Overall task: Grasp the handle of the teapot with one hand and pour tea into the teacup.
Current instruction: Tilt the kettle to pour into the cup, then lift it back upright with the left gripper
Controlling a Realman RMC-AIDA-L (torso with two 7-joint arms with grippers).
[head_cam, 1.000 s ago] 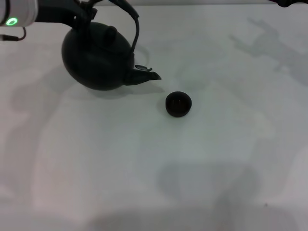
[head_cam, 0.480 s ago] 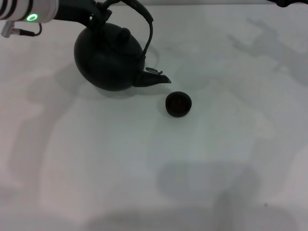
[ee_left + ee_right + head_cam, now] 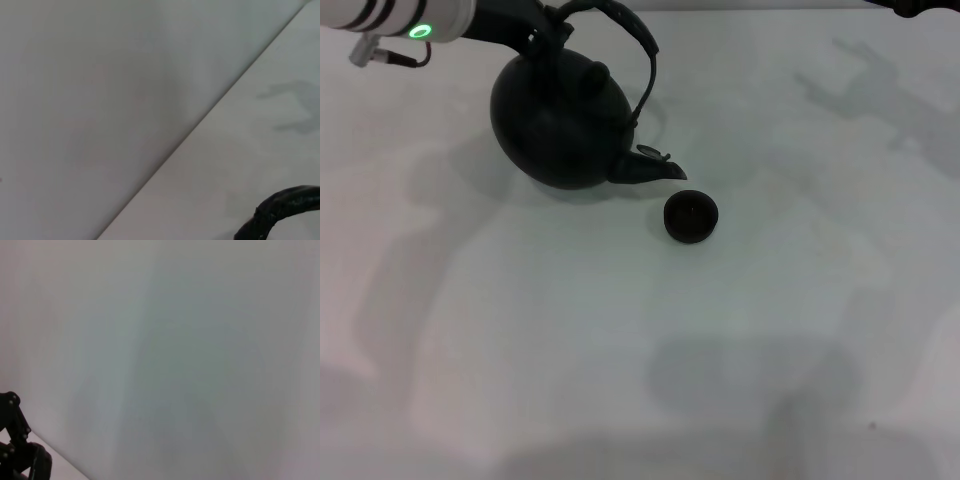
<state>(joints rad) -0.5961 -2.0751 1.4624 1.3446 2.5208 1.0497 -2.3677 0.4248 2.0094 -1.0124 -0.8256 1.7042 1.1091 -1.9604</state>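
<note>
Head view: the left gripper sits at the handle, its jaws hidden; I cannot tell their state. The matte black teapot hangs below them, spout tipped toward the teacup just beside it. The right gripper is cut off at the far edge.

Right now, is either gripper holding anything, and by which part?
The left gripper holds the teapot by the top of its handle. The right arm is parked at the far edge, holding nothing visible.
</note>
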